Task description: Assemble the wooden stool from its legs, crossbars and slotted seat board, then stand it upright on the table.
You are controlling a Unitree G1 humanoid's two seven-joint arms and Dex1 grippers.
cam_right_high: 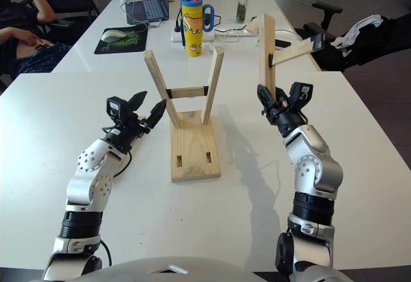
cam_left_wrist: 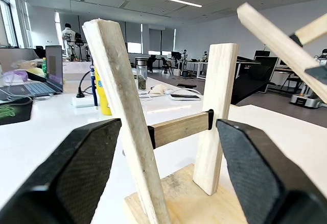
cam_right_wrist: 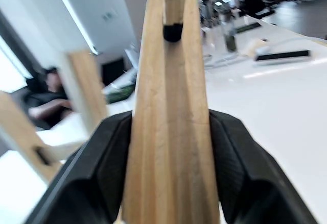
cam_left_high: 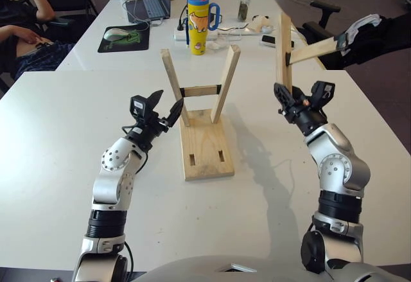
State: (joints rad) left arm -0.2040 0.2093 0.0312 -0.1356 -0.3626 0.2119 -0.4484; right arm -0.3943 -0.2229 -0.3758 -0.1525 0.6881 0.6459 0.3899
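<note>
While the right pincer [cam_left_high: 297, 99] is clamping a single leg with a crossbar attached above the counter [cam_left_high: 58, 141], the left pincer [cam_left_high: 167, 104] is gaping beside the seat board's [cam_left_high: 207, 152] 2 standing legs [cam_left_high: 226, 79], probably light, stiff wood best gripped low.

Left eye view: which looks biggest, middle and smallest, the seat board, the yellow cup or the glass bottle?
1. seat board
2. yellow cup
3. glass bottle
Cup and bottle stand farther off, so true sizes may differ.
</note>
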